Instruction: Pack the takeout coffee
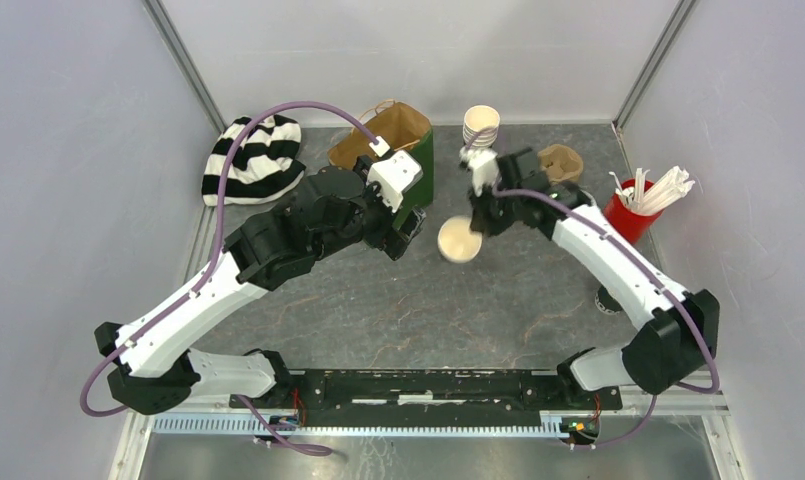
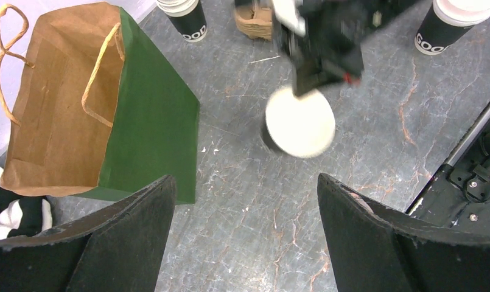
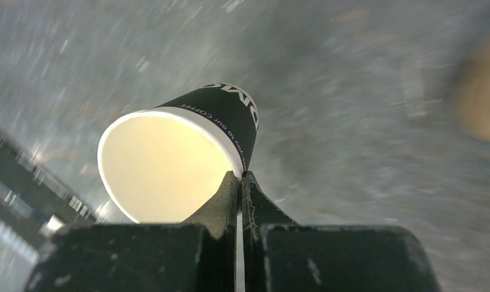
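Takeout coffee cup: paper, dark outside, cream inside, no lid on it; tilted so its open mouth faces up towards the overhead camera. It sits over the middle of the table, just right of the bag. Its base is clear of the surface.
Right gripper: closed on the cup's rim, one finger inside the wall and one outside.
Left gripper: jaws spread wide, holding nothing; it hangs beside the bag, looking down at the held cup.
Paper bag: green outside, brown inside, rope handles, mouth open; it stands at the back of the table, left of centre.
Other cups: one stack at the back edge, just beyond the right gripper; another cup with a white top on the right side.
Cardboard carrier: at the back, right of the stack.
Red cup of stirrers: far right, well apart from the held cup.
Striped cloth: back left corner.
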Robot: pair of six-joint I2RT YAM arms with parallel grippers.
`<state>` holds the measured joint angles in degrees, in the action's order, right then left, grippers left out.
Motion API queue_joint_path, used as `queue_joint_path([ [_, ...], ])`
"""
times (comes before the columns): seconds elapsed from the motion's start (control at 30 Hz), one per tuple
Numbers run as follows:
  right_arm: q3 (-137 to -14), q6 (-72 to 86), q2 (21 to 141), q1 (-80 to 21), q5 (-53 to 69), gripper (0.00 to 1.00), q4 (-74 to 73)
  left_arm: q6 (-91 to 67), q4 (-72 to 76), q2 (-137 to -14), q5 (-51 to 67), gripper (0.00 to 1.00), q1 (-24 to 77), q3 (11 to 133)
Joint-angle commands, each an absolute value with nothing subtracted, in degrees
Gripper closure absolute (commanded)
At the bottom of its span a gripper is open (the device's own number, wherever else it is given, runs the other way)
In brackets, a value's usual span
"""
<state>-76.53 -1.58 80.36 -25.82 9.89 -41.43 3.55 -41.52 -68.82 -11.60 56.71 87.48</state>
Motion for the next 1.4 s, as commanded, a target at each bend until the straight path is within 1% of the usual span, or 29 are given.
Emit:
queue_joint_path([
  [0.0, -68.4, 1.5, 79.4, -31.9, 24.0, 1.00, -41.2, 5.3, -40.3, -68.7, -10.7, 0.09, 57.0, 88.4],
  [0.13, -67.2, 3.1, 79.4, -38.3, 17.3, 1.00, -44.4, 5.4, -40.2, -68.7, -10.6, 0.09, 57.2, 88.4],
  [0.3, -62.9, 5.6, 79.5, -41.9, 18.2, 1.00, -41.9, 5.3, -40.2, -68.6, -10.4, 0.09, 57.3, 88.4],
  [0.47, -63.7, 6.4, 79.9, -42.3, 17.0, 0.88, -42.2, 5.3, -40.5, -68.5, -10.6, 0.09, 57.3, 88.4],
  [0.53, -65.2, 6.4, 80.4, -42.3, 16.7, 0.77, -42.9, 5.3, -40.4, -68.5, -10.5, 0.09, 57.4, 88.4],
  [0.57, -66.5, 6.4, 80.5, -42.2, 16.0, 0.69, -43.4, 5.3, -40.4, -68.5, -10.5, 0.09, 57.3, 88.5],
  [0.6, -67.3, 6.4, 80.4, -42.1, 15.4, 0.63, -43.5, 5.4, -40.5, -68.5, -10.6, 0.09, 57.4, 88.5],
  [0.63, -67.9, 6.2, 80.0, -41.6, 15.7, 0.55, -43.0, 5.4, -40.5, -68.5, -10.6, 0.09, 57.4, 88.5],
  [0.67, -68.6, 5.7, 79.4, -40.5, 16.6, 0.49, -42.5, 5.4, -40.6, -68.4, -10.7, 0.09, 57.4, 88.5],
  [0.7, -69.0, 5.5, 78.7, -38.6, 17.6, 0.47, -41.8, 5.4, -40.7, -68.4, -10.7, 0.09, 57.4, 88.5],
  [0.73, -69.1, 5.5, 78.1, -36.0, 18.0, 0.47, -41.4, 5.4, -40.7, -68.4, -10.6, 0.09, 57.3, 88.6],
  [0.8, -69.4, 5.1, 77.1, -29.1, 14.9, 0.55, -41.3, 5.3, -40.7, -68.3, -10.5, 0.09, 57.4, 88.5],
  [0.83, -69.9, 5.0, 76.8, -25.2, 10.0, 0.53, -41.6, 5.3, -40.7, -68.3, -10.5, 0.09, 57.4, 88.5],
  [0.9, -70.9, 2.6, 77.3, -20.8, 0.8, 0.44, -41.3, 5.3, -40.5, -68.2, -10.2, 0.09, 57.4, 88.5],
  [0.93, -71.9, 0.6, 78.5, -19.3, -5.7, 0.41, -41.5, 5.3, -40.5, -68.2, -10.3, 0.09, 57.4, 88.4],
  [1.03, -75.8, -4.8, 85.2, -16.1, -17.6, 0.38, -42.0, 5.5, -40.6, -68.0, -10.4, 0.09, 57.6, 88.5],
  [1.1, -78.3, -7.7, 89.4, -14.5, -23.5, 0.32, -41.3, 5.7, -40.7, -67.9, -10.6, 0.09, 57.7, 88.5],
  [1.13, -79.5, -9.1, 91.3, -13.9, -25.2, 0.30, -40.5, 5.7, -40.8, -67.8, -10.6, 0.09, 57.7, 88.5],
  [1.23, -82.9, -12.1, 96.4, -12.1, -28.0, 0.30, -39.0, 5.6, -40.7, -67.9, -10.5, 0.09, 57.7, 88.5],
  [1.33, -86.8, -13.6, 101.5, -10.5, -28.6, 0.37, -39.6, 5.7, -40.8, -68.0, -10.8, 0.09, 57.7, 88.8],
  [1.37, -87.9, -14.1, 103.2, -10.0, -28.1, 0.38, -40.1, 5.8, -40.9, -68.1, -11.0, 0.09, 57.7, 88.8],
])
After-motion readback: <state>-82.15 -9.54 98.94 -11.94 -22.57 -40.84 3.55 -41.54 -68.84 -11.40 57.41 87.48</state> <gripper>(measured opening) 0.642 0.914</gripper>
